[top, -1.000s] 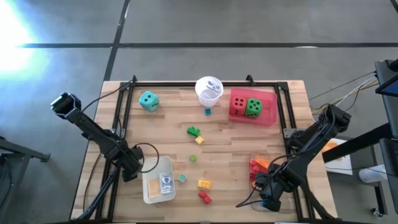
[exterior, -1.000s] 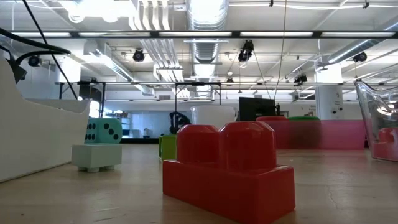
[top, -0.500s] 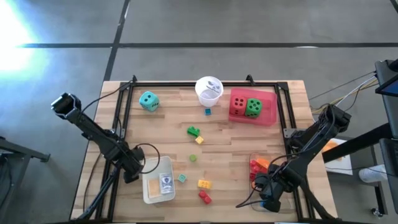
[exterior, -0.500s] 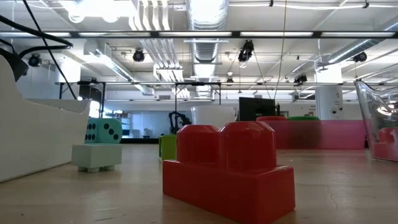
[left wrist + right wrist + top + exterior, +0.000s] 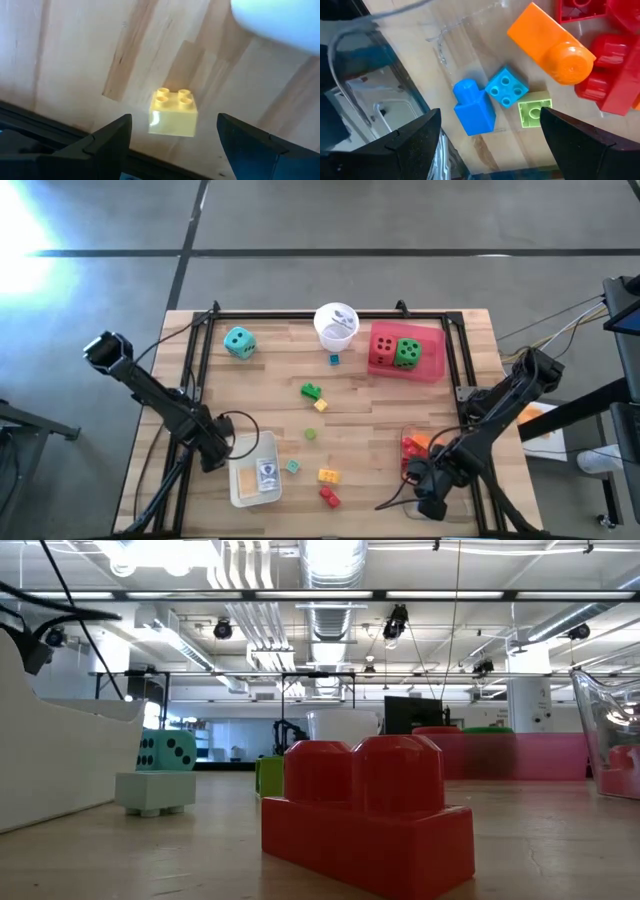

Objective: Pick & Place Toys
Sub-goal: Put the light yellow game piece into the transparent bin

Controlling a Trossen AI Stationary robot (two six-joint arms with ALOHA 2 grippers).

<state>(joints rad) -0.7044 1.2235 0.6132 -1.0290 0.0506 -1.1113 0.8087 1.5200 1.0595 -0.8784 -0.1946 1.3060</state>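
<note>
White tray (image 5: 60, 755) cut off at low view's left edge. Clear tray (image 5: 610, 730) cut off at right. Card print in the white tray unreadable from above.

Two dark jointed arms — black cables looping alongside each.

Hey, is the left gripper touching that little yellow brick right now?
Apart. The left wrist view shows the yellow brick on bare wood between the left gripper's open fingers.

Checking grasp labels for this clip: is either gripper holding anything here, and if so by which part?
Nothing is held. The left gripper stands open above a yellow brick; the right gripper stands open over the bricks in the clear tray.
</note>
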